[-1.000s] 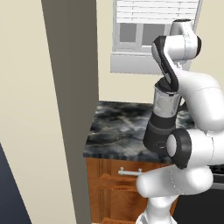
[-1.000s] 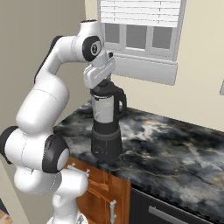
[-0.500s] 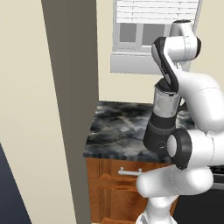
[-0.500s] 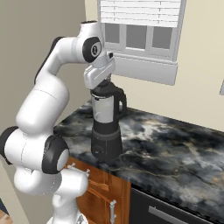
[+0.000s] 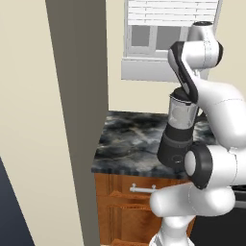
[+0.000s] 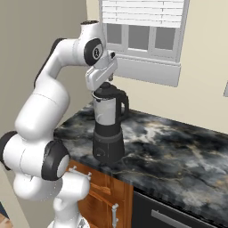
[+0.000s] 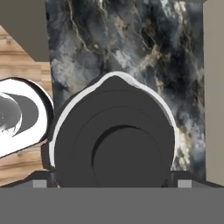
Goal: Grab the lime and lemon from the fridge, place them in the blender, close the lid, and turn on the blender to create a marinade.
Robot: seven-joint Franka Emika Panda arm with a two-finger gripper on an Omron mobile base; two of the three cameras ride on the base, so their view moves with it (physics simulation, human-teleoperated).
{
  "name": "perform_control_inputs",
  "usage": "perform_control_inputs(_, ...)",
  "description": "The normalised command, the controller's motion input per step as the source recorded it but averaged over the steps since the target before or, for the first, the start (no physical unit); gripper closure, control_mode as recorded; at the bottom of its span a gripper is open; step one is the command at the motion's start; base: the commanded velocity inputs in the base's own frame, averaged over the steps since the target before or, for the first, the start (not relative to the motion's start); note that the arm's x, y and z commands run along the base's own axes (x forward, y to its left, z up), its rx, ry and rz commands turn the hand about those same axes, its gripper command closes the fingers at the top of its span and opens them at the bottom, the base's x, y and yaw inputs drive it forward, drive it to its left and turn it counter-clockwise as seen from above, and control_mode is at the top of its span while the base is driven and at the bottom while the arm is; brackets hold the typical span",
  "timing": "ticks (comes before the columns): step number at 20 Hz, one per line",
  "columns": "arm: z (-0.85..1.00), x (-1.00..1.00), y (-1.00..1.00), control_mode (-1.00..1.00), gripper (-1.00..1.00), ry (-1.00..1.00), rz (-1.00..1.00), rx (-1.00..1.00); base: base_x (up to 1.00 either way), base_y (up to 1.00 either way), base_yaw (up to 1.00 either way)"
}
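Blender point(image 6: 108, 129) upright on counter point(image 6: 178, 151), lid point(image 7: 114, 144) on.

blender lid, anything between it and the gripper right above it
Nothing visible does. The open gripper hangs directly over the round black domed lid, which sits on the clear tapered blender jar on the dark marble counter.

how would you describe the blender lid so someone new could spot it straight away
Find the dark marbled counter under the window; near its left end stands the blender, a clear jar on a dark base. The lid is the round black cap on top of the jar, right under the white gripper, the one black dome above the clear glass.
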Motion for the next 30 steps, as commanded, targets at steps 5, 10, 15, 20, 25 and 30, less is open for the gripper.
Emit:
perform_control_inputs(5, 0.06, 0.00, 0.11, -1.00, -1.00, -0.10, 0.00, 0.00, 0.00, 0.00, 0.00)
perform_control_inputs(10, 0.11, -0.06, 0.12, -1.00, -1.00, -0.09, 0.00, -0.01, 0.00, 0.00, 0.00)
perform_control_inputs(15, 0.15, -0.53, 0.02, -1.00, -1.00, -0.07, 0.00, -0.01, 0.00, 0.00, 0.00)
perform_control_inputs(20, -0.02, -0.97, 0.00, -1.00, -1.00, -0.12, -0.07, 0.00, 0.00, 0.00, 0.00)
perform_control_inputs(25, -0.21, -0.90, 0.20, -1.00, -1.00, -0.15, -0.21, 0.00, 0.00, 0.00, 0.00)
perform_control_inputs(30, -0.22, -0.52, 0.36, -1.00, -1.00, -0.09, -0.40, 0.01, 0.00, 0.00, 0.00)
